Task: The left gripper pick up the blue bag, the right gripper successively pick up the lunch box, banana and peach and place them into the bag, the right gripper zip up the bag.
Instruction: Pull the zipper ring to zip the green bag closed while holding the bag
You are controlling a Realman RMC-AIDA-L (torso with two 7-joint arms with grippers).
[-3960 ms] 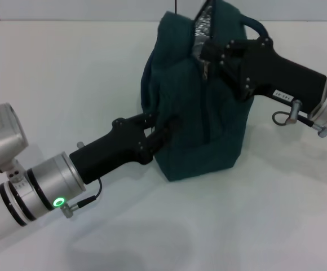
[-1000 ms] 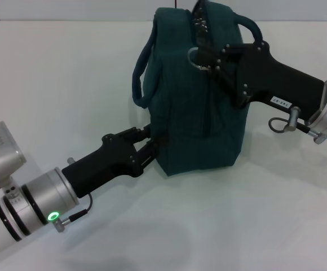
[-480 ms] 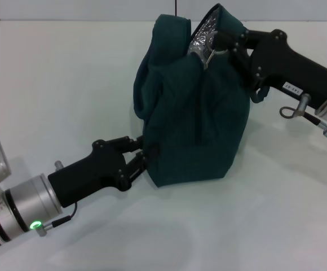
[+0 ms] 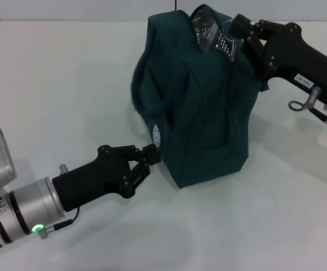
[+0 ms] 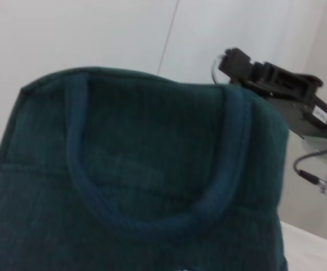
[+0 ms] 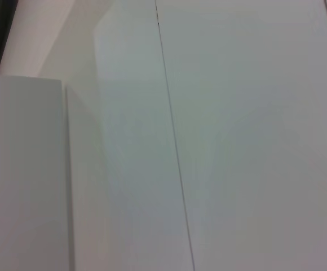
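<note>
White table point(image 4: 51, 84); left hand point(image 4: 150, 155) touches bag point(image 4: 203, 113) low side. Right hand point(image 4: 235, 35) closed on zipper pull. Risk: pull slips, bag tips.

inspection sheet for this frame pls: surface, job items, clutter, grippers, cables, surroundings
Surface: white table, bare where visible.
Job's things: blue bag upright on the table, a sliver of foil lining showing at its top; one loop handle hangs down the side. Lunch box, banana, peach: nothing seen.
Clutter: nothing seen.
Grippers: left gripper low against the bag's side. Right gripper at the bag's top by the zipper; fingertips hidden.
Cables: thin black lead at the left wrist; looped lead under the right gripper body.
Surroundings: pale wall panels behind.
</note>
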